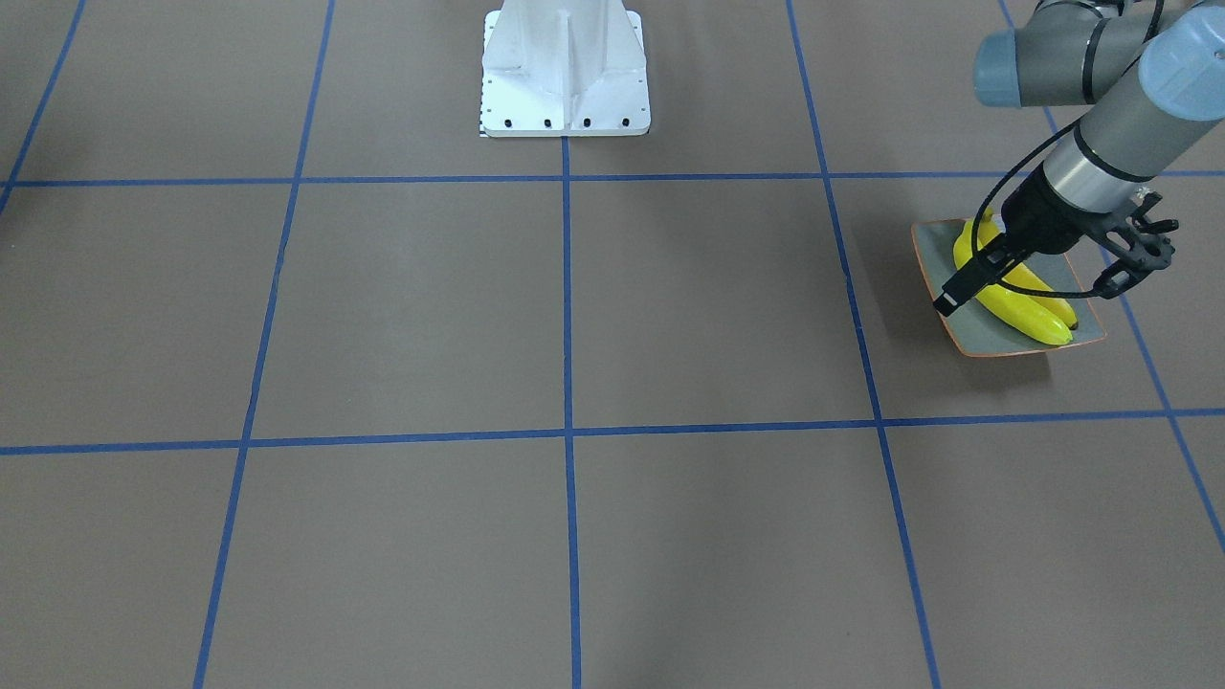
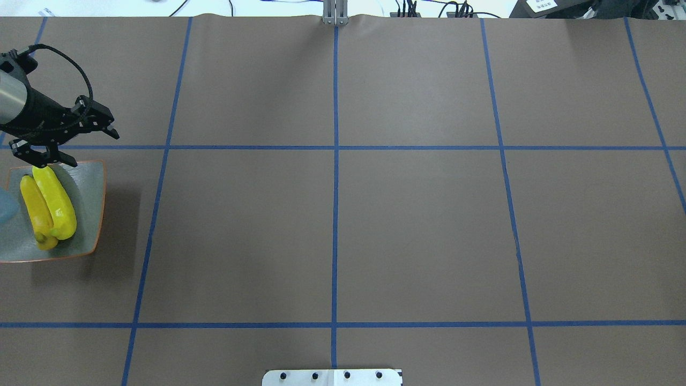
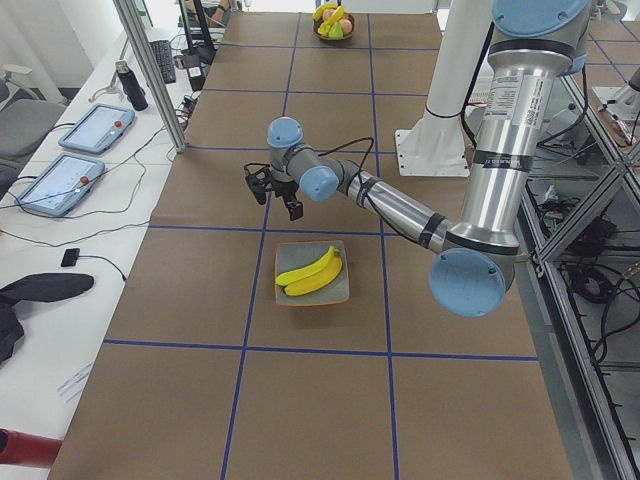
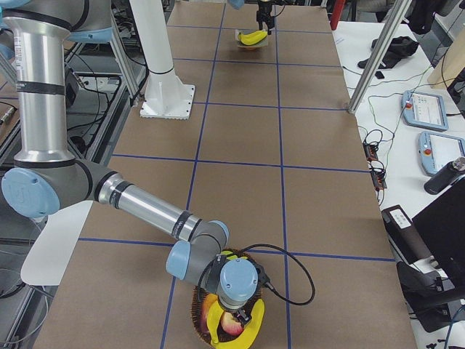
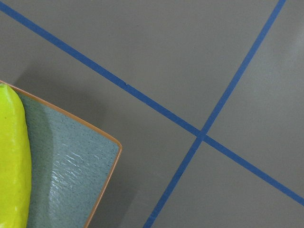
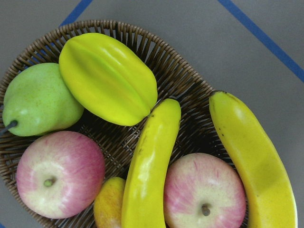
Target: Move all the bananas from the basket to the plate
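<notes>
In the right side view the basket (image 4: 197, 311) sits nearest, at the bottom of the frame, close to the end of the bench (image 4: 327, 211). The right pincer (image 4: 237, 314) hangs straight over it, hidden under its own wrist, so I cannot tell whether it is open or closed. The right wrist view looks down into the basket. One banana (image 6: 149, 166) lies in the middle between two apples (image 6: 59, 173), its tip at a star fruit (image 6: 109, 78). A second banana (image 6: 251, 156) lies on the wicker rim at the frame's right, its outer side over bare bench. A pear (image 6: 40, 99) fills the left side.

Beyond, a long run of brown bench crossed by blue tape lines (image 4: 240, 164) stretches up the frame, with the white base (image 4: 168, 102) at its left.

At the far end, the plate (image 2: 86, 187) lies at the overhead frame's left edge, which cuts off its left side. Two bananas (image 2: 56, 206) lie on it side by side and touching, toward its left, with bare dish along the right rim. The left pincer (image 2: 92, 147) hovers over the plate's upper edge, clear of it, jaws wide apart and gripping nothing. Its wrist view shows a plate corner at lower left and open bench to the right.
</notes>
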Robot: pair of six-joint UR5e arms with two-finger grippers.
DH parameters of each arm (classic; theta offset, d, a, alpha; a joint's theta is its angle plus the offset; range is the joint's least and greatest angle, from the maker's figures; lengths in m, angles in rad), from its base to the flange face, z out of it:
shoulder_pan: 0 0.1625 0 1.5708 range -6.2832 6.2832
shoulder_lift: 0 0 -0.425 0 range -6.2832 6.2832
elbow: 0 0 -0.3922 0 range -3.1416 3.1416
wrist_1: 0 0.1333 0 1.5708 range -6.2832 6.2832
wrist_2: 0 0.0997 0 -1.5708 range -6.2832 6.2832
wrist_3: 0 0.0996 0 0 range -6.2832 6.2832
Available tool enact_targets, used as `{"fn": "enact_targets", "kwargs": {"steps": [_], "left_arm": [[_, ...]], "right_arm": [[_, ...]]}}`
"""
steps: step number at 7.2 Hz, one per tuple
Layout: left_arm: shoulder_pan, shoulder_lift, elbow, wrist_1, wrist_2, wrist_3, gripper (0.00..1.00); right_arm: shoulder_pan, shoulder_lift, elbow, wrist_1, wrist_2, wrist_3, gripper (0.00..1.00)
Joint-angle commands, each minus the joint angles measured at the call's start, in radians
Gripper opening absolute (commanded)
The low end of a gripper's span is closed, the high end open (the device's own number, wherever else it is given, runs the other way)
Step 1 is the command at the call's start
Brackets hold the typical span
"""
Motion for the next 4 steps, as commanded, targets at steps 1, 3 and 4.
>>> {"fn": "enact_targets", "kwargs": {"steps": [1,3,4], "left_arm": [[0.003,0.0,0.001,-0.016,0.001,-0.01,1.0],[0.003,-0.005,-0.004,-0.018,0.001,-0.039,1.0],[0.003,-0.006,-0.005,-0.018,0.001,-0.04,1.0]], "right_arm": [[-0.016,-0.006,-0.015,-0.002,-0.001,-0.035,1.0],[-0.038,-0.009,-0.037,-0.004,-0.001,-0.057,1.0],[-0.038,-0.015,-0.044,-0.004,-0.001,-0.064,1.0]]}}
